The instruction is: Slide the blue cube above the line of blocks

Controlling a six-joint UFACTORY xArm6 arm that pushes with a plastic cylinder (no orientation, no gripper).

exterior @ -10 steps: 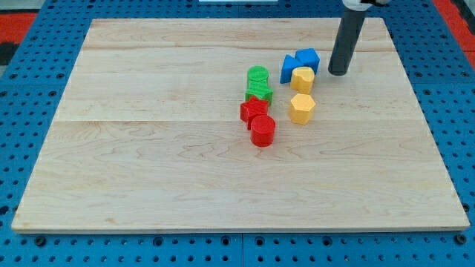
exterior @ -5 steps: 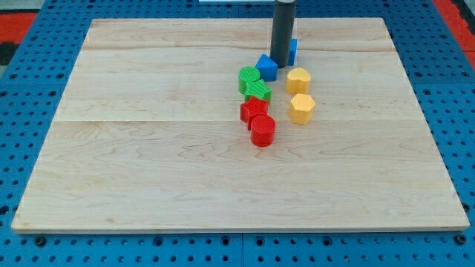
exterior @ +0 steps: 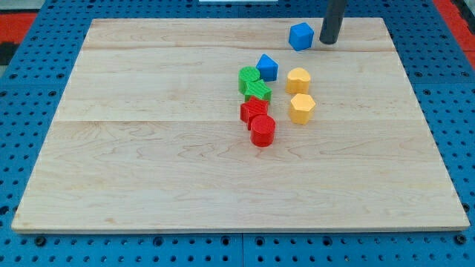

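tip (exterior: 328, 41) of the dark rod rests on the board near the view's top, just right of the blue cube (exterior: 300, 35), a small gap between. rod bare, pinching nothing. cube sits well above the cluster: blue wedge-like block (exterior: 267, 67), green (exterior: 250, 80), red (exterior: 262, 130), two yellow (exterior: 298, 79).

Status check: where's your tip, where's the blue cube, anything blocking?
My tip at the view's top, just right of the blue cube. Cube sits apart, above the clustered blocks. Nothing between tip and cube.
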